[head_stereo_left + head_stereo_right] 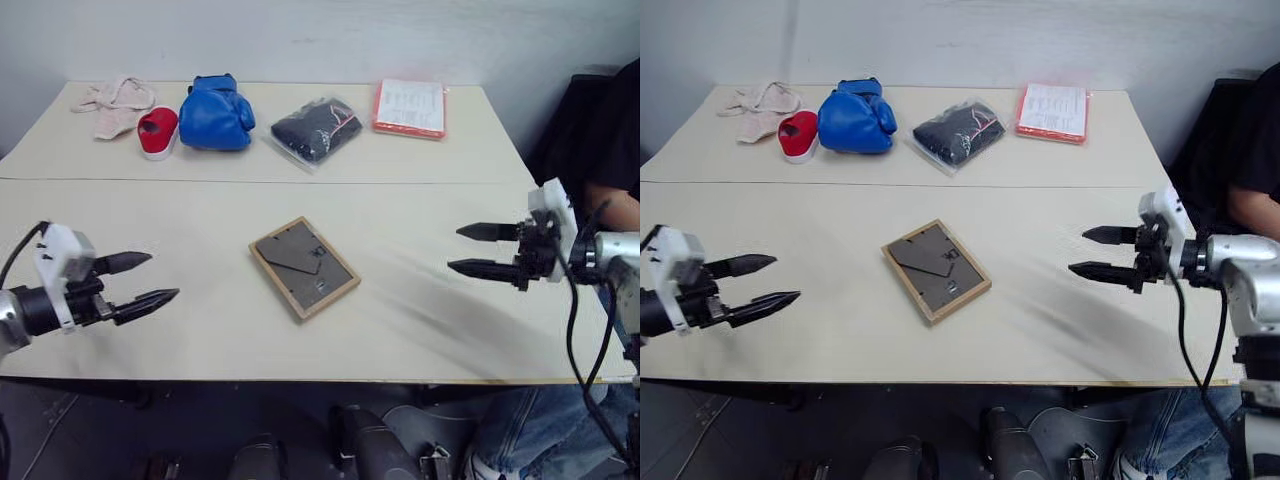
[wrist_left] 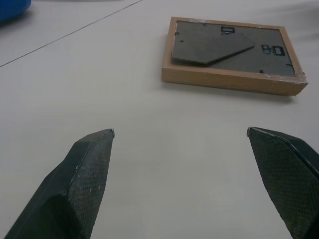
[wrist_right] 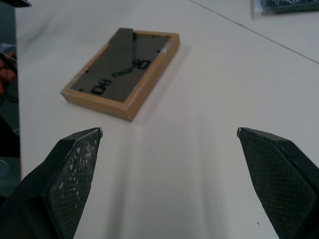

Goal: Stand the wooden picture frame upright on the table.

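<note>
Wooden picture frame (image 1: 304,267) flat, face down mid-desk (image 1: 420,320), backboard and easel stand up, long axis diagonal to the desk seam. Left pincer (image 1: 143,280) and right pincer (image 1: 474,250) flank the frame, both open, empty.

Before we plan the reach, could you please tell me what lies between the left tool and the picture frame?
Nothing: only bare table separates the open left tool from the picture frame, as seen in the left wrist view.
</note>
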Robot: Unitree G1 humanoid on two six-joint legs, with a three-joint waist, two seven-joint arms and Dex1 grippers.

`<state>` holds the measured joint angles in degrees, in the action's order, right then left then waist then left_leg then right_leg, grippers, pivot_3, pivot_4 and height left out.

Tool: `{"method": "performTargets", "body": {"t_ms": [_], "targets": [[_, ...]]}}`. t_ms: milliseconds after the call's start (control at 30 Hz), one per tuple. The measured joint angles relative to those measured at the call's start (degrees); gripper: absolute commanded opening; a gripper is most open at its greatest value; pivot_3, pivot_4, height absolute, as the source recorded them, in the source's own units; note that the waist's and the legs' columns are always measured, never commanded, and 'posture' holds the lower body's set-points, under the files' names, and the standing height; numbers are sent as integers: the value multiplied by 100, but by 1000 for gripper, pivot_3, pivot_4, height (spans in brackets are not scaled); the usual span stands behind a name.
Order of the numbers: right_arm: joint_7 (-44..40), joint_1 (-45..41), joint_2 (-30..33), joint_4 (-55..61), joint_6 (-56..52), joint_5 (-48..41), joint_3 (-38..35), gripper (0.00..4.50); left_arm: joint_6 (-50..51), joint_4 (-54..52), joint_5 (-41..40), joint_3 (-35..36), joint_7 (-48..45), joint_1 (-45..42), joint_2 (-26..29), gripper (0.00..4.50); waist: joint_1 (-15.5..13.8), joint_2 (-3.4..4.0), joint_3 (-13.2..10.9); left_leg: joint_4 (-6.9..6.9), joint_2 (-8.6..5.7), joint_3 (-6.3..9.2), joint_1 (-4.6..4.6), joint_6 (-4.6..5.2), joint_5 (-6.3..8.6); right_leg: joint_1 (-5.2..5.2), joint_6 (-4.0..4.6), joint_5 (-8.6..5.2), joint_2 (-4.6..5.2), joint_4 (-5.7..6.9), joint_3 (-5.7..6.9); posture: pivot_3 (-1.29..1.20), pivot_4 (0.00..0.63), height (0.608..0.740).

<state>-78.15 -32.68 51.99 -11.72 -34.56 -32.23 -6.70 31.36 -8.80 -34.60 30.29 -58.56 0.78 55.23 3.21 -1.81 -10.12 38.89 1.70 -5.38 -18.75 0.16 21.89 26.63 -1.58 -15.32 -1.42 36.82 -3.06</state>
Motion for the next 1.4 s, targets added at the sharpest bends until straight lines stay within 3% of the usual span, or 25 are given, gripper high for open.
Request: {"method": "performTargets", "body": {"t_ms": [433, 633, 800, 933, 967, 1133, 1400], "targets": [[384, -115, -413, -114, 471, 552, 327, 4479, -46, -638, 94, -14, 181, 320, -224, 4500, 0, 6, -3, 1, 0, 3, -14, -2, 1, 12, 0, 0, 3, -5, 4, 0, 150, 740], [531, -434, -999, -572, 1396, 1310, 973, 2604, -638, -581, 683, -1155, -197, 114, -184, 2740, 8, 11, -7, 12, -3, 1, -13, -5, -2, 12, 0, 0, 3, 9, 3, 0, 150, 740], [777, -707, -1524, -1185, 2173, 1964, 1446, 1010, -1095, 13, 1179, -1974, -340, -681, -203, 1348, 7, 11, -6, 17, -5, -1, -16, -6, -3, 15, 0, 0, 3, 15, 4, 0, 150, 740], [926, -1155, -2086, -1861, 2634, 2349, 1743, 0, -1744, 1033, 1796, -2797, -385, -1655, -724, 325, 10, 13, -8, 34, -6, -12, -48, -39, -23, 46, -4, 3, 4, 26, 0, 0, 150, 740], [944, -1215, -2161, -1928, 2721, 2412, 1789, 0, -1802, 1141, 1848, -2914, -391, -1770, -816, 79, 16, 13, -7, 34, -6, -16, -49, -39, -24, 51, -4, 3, 3, 30, -2, 0, 150, 740], [1066, -1287, -2487, -2110, 2818, 2708, 2010, 0, -2283, 2340, 2365, -3388, -278, -2750, -1398, 32, 9, 7, -4, 39, -5, -22, -77, -51, -34, 89, -1, 1, 3, 81, -5, 0, 150, 740], [851, -359, -2419, -357, 2031, 2545, 2117, 0, -2739, 3622, 2657, -3485, 96, -3738, -2159, 32, 11, 6, -3, 71, -5, -21, -74, -52, -34, 88, -1, 1, 3, 102, -8, 0, 150, 740]]}}
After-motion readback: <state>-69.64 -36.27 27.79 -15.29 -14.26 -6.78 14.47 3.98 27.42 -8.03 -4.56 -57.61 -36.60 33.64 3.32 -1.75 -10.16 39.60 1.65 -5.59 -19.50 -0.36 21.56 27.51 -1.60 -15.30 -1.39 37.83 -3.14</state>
